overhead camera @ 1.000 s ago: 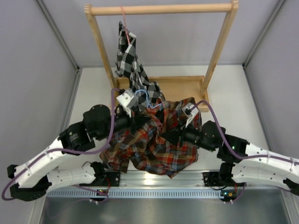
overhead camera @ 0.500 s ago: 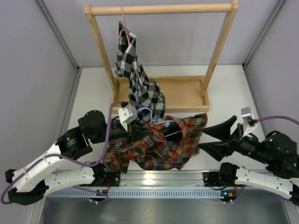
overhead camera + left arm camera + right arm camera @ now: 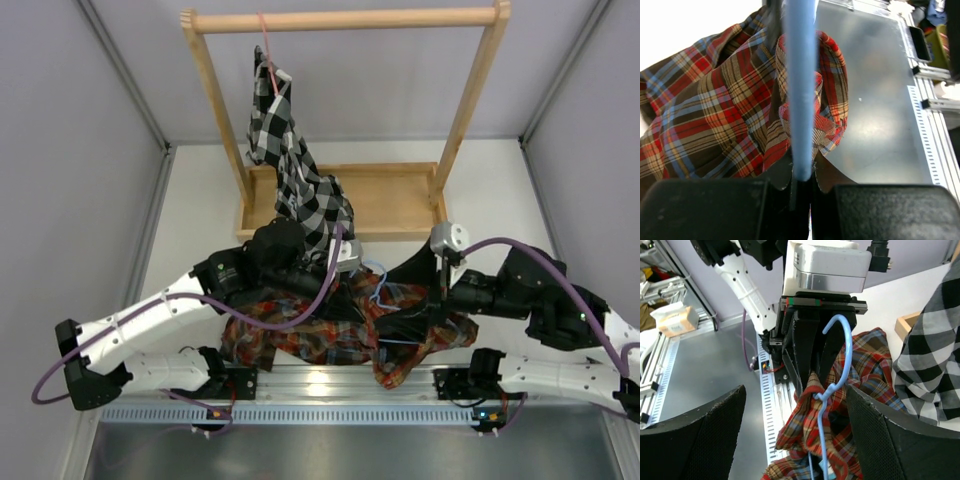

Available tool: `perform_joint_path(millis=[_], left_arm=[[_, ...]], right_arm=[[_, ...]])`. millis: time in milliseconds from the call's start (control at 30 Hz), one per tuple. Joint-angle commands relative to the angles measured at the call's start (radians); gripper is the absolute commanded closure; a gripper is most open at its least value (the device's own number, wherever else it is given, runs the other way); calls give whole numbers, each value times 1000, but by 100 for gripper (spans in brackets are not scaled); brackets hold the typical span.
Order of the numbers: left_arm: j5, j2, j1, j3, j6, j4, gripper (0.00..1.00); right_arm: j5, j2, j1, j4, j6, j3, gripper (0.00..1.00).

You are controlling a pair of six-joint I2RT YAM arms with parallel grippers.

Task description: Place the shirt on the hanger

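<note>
My left gripper point(image 3: 802, 172) is shut on the plaid shirt, pinching the cloth between its fingertips. The red, orange and blue plaid shirt point(image 3: 715, 115) is draped over the thin light-blue wire hanger and bunches below it. From above, the shirt point(image 3: 300, 335) lies heaped by the near rail, with the hanger point(image 3: 378, 285) poking out of it. My right gripper point(image 3: 795, 390) stands wide open and holds nothing. Its fingers flank the hanger point(image 3: 846, 352) and the hanging shirt point(image 3: 805, 440), facing the left gripper point(image 3: 817, 375). In the top view, the right gripper point(image 3: 395, 300) points left at the cloth.
A wooden rack point(image 3: 340, 20) stands at the back, its tray base point(image 3: 400, 200) just behind the arms. A black-and-white checked shirt point(image 3: 300, 170) hangs from it on a pink-red hanger point(image 3: 265, 50), reaching down close to the left wrist. An aluminium rail point(image 3: 330, 380) runs along the near edge.
The right gripper opened and let go of the shirt, swung out right, then came back toward the hanger. The left arm turned rightward with the hanger, and the shirt sagged lower.
</note>
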Motion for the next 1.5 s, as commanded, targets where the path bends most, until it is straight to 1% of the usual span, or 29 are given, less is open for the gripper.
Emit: perform_joint_path(millis=[0, 167, 200, 233, 267, 300, 367, 400, 467, 500, 633, 667, 700, 767, 800, 833, 867, 933, 967, 1000, 1033, 1067, 1133, 1167, 1233, 1267, 1333, 1400, 1467], left_arm=[[123, -2, -9, 60, 25, 74, 100], [158, 12, -20, 47, 26, 98, 100], [164, 14, -21, 46, 28, 100, 100], [171, 17, -23, 46, 31, 101, 100], [180, 20, -26, 44, 32, 101, 100], [180, 18, -27, 44, 34, 100, 100], [183, 21, -29, 44, 37, 100, 100], [184, 21, -29, 43, 38, 100, 100], [187, 21, -30, 43, 45, 101, 100], [187, 18, -30, 43, 45, 101, 100], [154, 0, -30, 40, 48, 100, 100], [152, -5, -30, 38, 51, 101, 100], [142, -11, -30, 37, 54, 101, 100], [128, -31, -30, 34, 61, 100, 100], [116, -40, -30, 27, 67, 101, 96], [62, -60, -30, 23, 68, 100, 81], [21, -71, -30, 20, 65, 100, 48], [-99, -109, -30, 3, 61, 100, 30], [-139, -124, -30, -2, 60, 97, 4], [-189, -141, -30, -8, 54, 92, 2], [-240, -181, -30, -19, 48, 89, 2], [-359, -202, -30, -23, 43, 86, 2], [-494, -271, -32, -31, 12, 81, 2], [-594, -290, -30, -31, 8, 65, 2], [-667, -362, -30, -39, 6, 54, 2], [-769, -386, -30, -63, 8, 48, 2], [-872, -463, -30, -135, 6, 43, 2], [-984, -506, -30, -187, -9, 39, 2], [-1001, -545, -32, -235, -27, 39, 4]], right_arm=[[-53, 24, 15, 88, -30, 26, 23], [-54, 12, 15, 166, -9, -36, 27], [-66, 12, 13, 172, -8, -42, 30], [-71, 12, 13, 186, -7, -50, 31], [-77, 12, 13, 195, -2, -54, 34], [-95, 12, 13, 205, -1, -57, 40], [-111, 18, 13, 232, 10, -66, 44], [-121, 23, 13, 238, 14, -66, 52], [-125, 34, 13, 254, 21, -66, 66], [-125, 37, 13, 255, 22, -65, 81], [-126, 47, 13, 255, 24, -70, 82], [-122, 47, 13, 255, 19, -73, 87], [-114, 44, 13, 254, 19, -77, 100], [-100, 37, 13, 255, 7, -82, 100], [-89, 31, 13, 255, 2, -86, 100], [-73, 26, 13, 255, 1, -86, 100], [-41, 15, 13, 255, -1, -85, 100], [1, -2, 13, 252, -8, -79, 100], [41, -20, 13, 246, -15, -76, 100], [62, -29, 13, 237, -19, -67, 100], [88, -44, 13, 211, -31, -59, 100], [125, -48, 13, 193, -38, -51, 100], [153, -58, 13, 141, -54, -28, 100], [174, -72, 13, 128, -58, -24, 100], [216, -91, 13, 94, -62, -4, 100], [243, -97, 13, 82, -64, 6, 100], [263, -112, 13, 44, -62, 42, 100], [270, -118, 13, 18, -59, 91, 100], [289, -115, 15, -19, -50, 125, 100]])
